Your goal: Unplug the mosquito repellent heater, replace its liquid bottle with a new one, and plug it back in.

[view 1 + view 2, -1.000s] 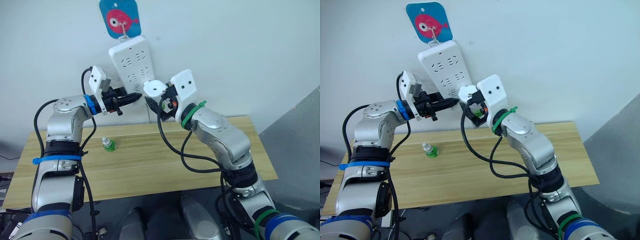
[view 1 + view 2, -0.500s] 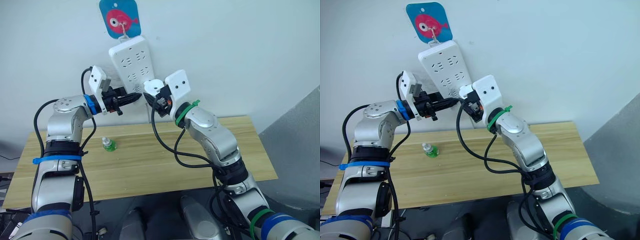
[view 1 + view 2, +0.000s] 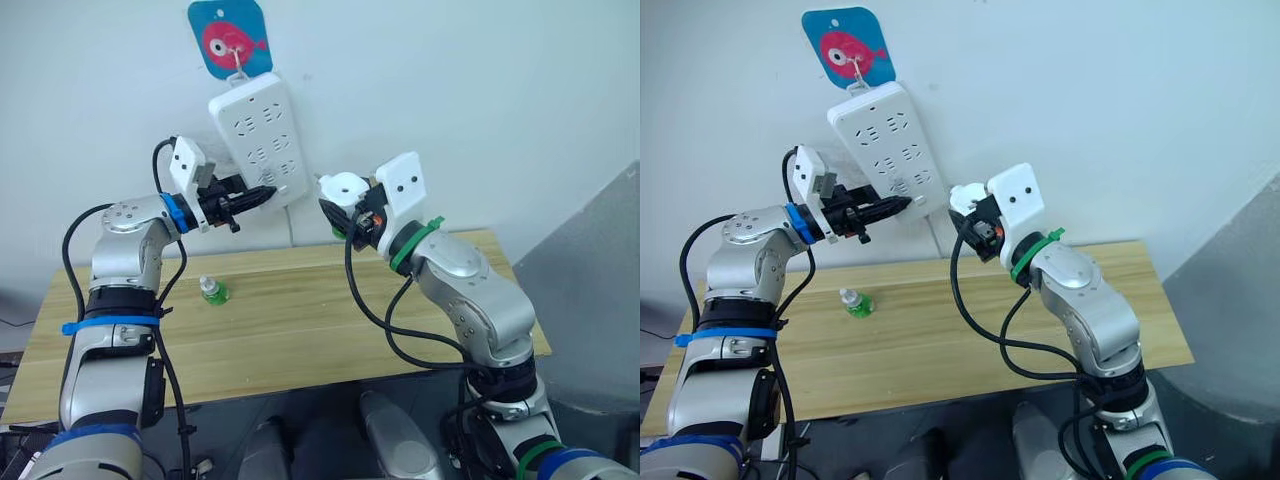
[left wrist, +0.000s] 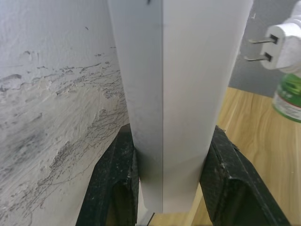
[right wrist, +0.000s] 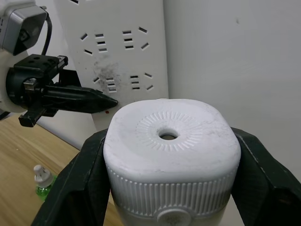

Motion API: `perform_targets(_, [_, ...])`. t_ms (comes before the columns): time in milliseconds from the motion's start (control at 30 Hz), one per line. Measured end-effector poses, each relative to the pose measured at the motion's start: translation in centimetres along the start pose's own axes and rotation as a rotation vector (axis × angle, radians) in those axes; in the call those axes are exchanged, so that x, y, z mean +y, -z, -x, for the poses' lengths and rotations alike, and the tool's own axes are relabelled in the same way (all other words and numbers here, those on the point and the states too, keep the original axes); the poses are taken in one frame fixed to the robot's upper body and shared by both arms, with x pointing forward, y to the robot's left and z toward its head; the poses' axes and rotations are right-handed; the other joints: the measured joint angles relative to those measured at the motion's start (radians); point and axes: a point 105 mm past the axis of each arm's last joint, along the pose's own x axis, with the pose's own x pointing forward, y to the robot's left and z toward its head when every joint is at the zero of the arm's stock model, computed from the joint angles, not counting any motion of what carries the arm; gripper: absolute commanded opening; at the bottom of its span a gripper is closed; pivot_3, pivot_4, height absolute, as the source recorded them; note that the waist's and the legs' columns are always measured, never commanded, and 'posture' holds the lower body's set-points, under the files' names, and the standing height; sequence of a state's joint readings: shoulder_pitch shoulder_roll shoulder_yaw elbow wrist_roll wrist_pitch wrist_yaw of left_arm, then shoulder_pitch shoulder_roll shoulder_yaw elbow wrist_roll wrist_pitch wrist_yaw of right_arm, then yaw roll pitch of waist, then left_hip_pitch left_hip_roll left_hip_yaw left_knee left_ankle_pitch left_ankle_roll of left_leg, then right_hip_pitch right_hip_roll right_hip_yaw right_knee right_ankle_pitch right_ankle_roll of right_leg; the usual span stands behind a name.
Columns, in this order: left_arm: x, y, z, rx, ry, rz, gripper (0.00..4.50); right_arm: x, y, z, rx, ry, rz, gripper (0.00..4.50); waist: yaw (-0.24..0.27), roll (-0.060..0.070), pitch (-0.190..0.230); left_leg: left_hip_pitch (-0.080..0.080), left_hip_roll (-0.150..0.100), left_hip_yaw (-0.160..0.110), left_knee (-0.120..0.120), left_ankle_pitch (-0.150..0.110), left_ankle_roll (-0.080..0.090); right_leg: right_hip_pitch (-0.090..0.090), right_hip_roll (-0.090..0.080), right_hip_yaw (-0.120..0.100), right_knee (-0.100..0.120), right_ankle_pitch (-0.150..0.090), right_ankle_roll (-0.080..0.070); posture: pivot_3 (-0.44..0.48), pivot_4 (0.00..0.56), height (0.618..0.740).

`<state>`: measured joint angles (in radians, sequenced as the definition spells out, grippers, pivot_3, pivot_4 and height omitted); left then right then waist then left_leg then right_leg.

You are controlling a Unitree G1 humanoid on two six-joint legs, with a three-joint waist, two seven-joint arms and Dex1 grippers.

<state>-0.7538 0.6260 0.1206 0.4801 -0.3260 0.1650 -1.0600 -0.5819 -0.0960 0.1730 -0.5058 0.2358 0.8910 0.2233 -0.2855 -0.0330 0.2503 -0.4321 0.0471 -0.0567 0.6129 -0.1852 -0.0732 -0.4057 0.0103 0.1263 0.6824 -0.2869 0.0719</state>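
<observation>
The mosquito repellent heater, white with a centre hole, sits between my right gripper's two fingers, which are shut on its sides. It hangs in the air just right of the white power strip on the wall, apart from it. In the left wrist view its two prongs point toward the strip, and a green liquid bottle is fitted under it. My left gripper is shut on the strip's lower end, one finger on each face. Another green bottle stands on the table.
The wooden table runs below both arms. The strip hangs tilted from a blue fish hook plate, and its cable drops behind the table. A grey panel stands at the right.
My right gripper first closed on the heater at the strip's sockets, then drew back to the right with it. The left gripper has kept its hold on the strip.
</observation>
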Motion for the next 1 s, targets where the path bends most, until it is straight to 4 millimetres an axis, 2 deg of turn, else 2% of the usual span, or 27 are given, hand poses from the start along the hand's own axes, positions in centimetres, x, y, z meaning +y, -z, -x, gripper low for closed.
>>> perform_targets(67, [0.0,0.3,0.7,0.0,-0.022,-0.018,1.3,-0.4,0.1,0.5,-0.004,0.019,-0.026,2.96,-0.012,0.0,-0.001,0.0,0.0,0.0,0.0,0.0,0.0,0.0,0.0,0.0,0.0,0.0,0.0,-0.338,0.235,0.733])
perform_targets(167, [-0.5,1.1,2.1,0.035,-0.045,-0.083,2.34,-1.0,-0.3,1.1,-0.031,0.055,-0.059,2.96,-0.031,0.001,-0.001,0.0,0.001,0.0,-0.001,0.0,0.0,0.0,0.0,0.0,0.0,0.001,-0.002,-0.351,0.233,0.733])
perform_targets(200, [-1.1,2.1,2.7,0.078,-0.04,-0.112,2.71,-1.3,-0.3,1.3,-0.036,0.07,-0.072,2.96,-0.036,0.005,-0.003,0.001,0.001,0.0,-0.002,0.0,0.0,0.0,0.0,0.0,0.0,0.001,-0.002,-0.351,0.233,0.733])
perform_targets(300, [-4.5,7.7,4.7,0.209,-0.005,-0.073,3.64,-2.1,0.0,1.7,-0.033,0.116,-0.107,2.96,-0.044,0.007,-0.003,-0.002,0.001,-0.001,-0.004,0.0,0.0,-0.004,-0.001,-0.001,0.0,0.001,-0.003,-0.353,0.232,0.733])
perform_targets(367, [-6.9,8.9,5.1,0.219,0.024,-0.071,4.24,-2.4,0.1,1.7,-0.041,0.143,-0.139,2.96,-0.042,0.007,-0.003,-0.004,0.001,-0.001,-0.004,0.0,0.0,-0.005,-0.001,-0.001,0.0,0.001,-0.003,-0.352,0.232,0.733])
perform_targets(433, [-8.5,8.1,4.6,0.163,0.036,-0.089,4.49,-2.4,0.1,1.6,-0.052,0.153,-0.175,2.96,-0.031,0.007,-0.003,-0.004,0.0,-0.001,-0.004,0.0,0.0,-0.004,-0.003,-0.001,0.0,0.001,-0.003,-0.351,0.234,0.733])
perform_targets(567, [-12.4,5.8,3.5,0.026,0.107,-0.072,4.5,-2.0,0.4,1.6,-0.058,0.15,-0.271,2.96,-0.023,0.007,-0.003,-0.003,-0.002,0.001,-0.002,0.0,-0.001,-0.002,-0.004,0.0,-0.001,0.001,-0.002,-0.354,0.236,0.733])
perform_targets(633, [-13.8,5.3,2.6,-0.025,0.106,-0.05,4.5,-2.3,0.7,1.9,-0.058,0.163,-0.334,2.96,-0.02,0.007,-0.003,-0.003,-0.002,0.001,-0.001,0.0,-0.001,-0.001,-0.004,0.0,-0.001,0.0,-0.001,-0.357,0.237,0.733])
perform_targets(733, [-14.3,4.2,0.6,-0.097,0.055,-0.049,4.5,-2.6,0.5,2.5,-0.087,0.172,-0.478,2.96,-0.021,0.007,-0.003,-0.003,-0.001,0.002,0.0,0.001,0.0,-0.001,-0.002,0.0,-0.001,0.0,-0.001,-0.355,0.239,0.733])
perform_targets(867, [-14.2,2.4,-1.3,-0.18,0.019,-0.043,4.5,-3.3,0.9,3.2,-0.073,0.185,-0.565,2.96,-0.023,0.007,-0.003,-0.003,-0.001,0.002,0.0,0.001,0.001,-0.001,-0.002,0.0,-0.001,0.0,0.0,-0.361,0.237,0.733])
perform_targets(1000, [-15.2,0.9,-3.1,-0.256,0.029,-0.026,4.5,-3.4,0.7,3.7,-0.081,0.19,-0.65,2.96,-0.031,0.007,-0.003,-0.003,-0.001,0.002,-0.001,0.001,0.001,-0.001,-0.002,0.0,-0.001,0.0,-0.001,-0.368,0.232,0.733])
